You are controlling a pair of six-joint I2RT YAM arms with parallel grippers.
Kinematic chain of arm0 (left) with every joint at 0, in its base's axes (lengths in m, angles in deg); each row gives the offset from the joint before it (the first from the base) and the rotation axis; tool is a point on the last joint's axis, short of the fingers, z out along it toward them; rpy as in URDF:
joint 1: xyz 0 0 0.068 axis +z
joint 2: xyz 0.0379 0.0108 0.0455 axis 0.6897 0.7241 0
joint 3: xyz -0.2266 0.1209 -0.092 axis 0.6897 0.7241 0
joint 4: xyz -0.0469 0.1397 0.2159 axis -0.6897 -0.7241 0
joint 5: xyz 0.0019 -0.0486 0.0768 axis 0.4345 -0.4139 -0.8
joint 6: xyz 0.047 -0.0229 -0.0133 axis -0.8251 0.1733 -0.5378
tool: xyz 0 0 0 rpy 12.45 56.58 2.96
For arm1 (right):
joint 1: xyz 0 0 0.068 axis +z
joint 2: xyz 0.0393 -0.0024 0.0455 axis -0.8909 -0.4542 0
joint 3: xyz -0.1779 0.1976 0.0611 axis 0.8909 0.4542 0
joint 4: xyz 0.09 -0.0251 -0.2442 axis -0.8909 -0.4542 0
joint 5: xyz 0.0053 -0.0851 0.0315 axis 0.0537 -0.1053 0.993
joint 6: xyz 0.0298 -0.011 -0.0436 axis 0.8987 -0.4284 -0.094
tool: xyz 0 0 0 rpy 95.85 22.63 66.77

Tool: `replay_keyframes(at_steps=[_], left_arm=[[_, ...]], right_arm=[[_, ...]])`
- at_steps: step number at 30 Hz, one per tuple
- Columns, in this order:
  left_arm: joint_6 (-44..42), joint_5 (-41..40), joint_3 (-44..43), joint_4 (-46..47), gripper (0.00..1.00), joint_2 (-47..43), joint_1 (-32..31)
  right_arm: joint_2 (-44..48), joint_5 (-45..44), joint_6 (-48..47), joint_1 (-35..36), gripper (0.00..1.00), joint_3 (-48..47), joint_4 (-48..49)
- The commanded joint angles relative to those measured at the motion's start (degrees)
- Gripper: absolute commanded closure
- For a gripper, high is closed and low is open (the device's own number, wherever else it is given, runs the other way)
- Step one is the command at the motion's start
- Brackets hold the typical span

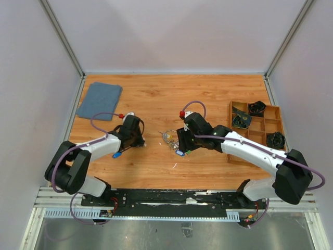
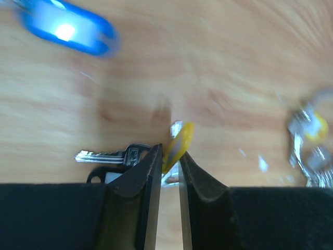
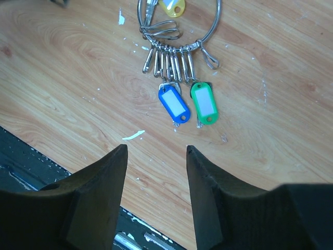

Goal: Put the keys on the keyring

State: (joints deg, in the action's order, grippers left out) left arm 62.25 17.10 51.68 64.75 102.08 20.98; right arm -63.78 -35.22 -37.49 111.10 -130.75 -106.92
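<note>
Yellow-tagged key [image 2: 179,145] tight between left jaws — right jaws apart, near keyring [image 3: 217,20].

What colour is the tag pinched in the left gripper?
Yellow; the tag shows best in the left wrist view.

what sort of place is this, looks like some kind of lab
Probably a robot lab test cell: a wooden table boxed in by plain panels, a left arm and right arm bolted to a metal rail, and a compartmented wooden tray.
</note>
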Motion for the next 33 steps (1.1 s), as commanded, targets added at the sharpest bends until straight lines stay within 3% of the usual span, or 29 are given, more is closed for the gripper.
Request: replay_keyframes(at_steps=[1, 6, 12, 14, 18, 26, 33], left_arm=[[8.84, -0.21, -0.01, -3.12, 0.76, -1.69, -10.53], [10.49, -2.47, -2.48, -5.88, 0.69, -5.00, -17.91], [5.07, -12.17, -7.01, -11.11, 0.44, -12.47, -18.38], [2.08, -13.99, -8.10, -11.52, 0.40, -13.98, -17.62], [-4.01, -8.64, -6.75, -8.61, 0.40, -15.80, -13.28], [-11.23, 0.51, -2.16, -4.15, 0.43, -17.51, -12.88], [-13.58, -0.26, -1.28, -4.80, 0.43, -20.21, -12.87]], right_arm=[[3.49, -5.93, 1.74, -0.02, 0.50, 0.68, -1.88], [7.45, -9.15, 3.16, -0.69, 0.48, 3.42, -1.22], [8.63, -9.08, 2.30, -1.02, 0.47, 4.20, -0.63], [8.12, -8.00, 1.72, -1.08, 0.47, 4.00, -0.40], [7.02, -5.05, 1.47, -1.06, 0.50, 3.80, 0.38], [2.08, 0.62, 2.40, -0.53, 0.59, 3.03, 2.84], [-3.96, -0.93, 5.55, 2.56, 0.64, 0.40, 6.09]])
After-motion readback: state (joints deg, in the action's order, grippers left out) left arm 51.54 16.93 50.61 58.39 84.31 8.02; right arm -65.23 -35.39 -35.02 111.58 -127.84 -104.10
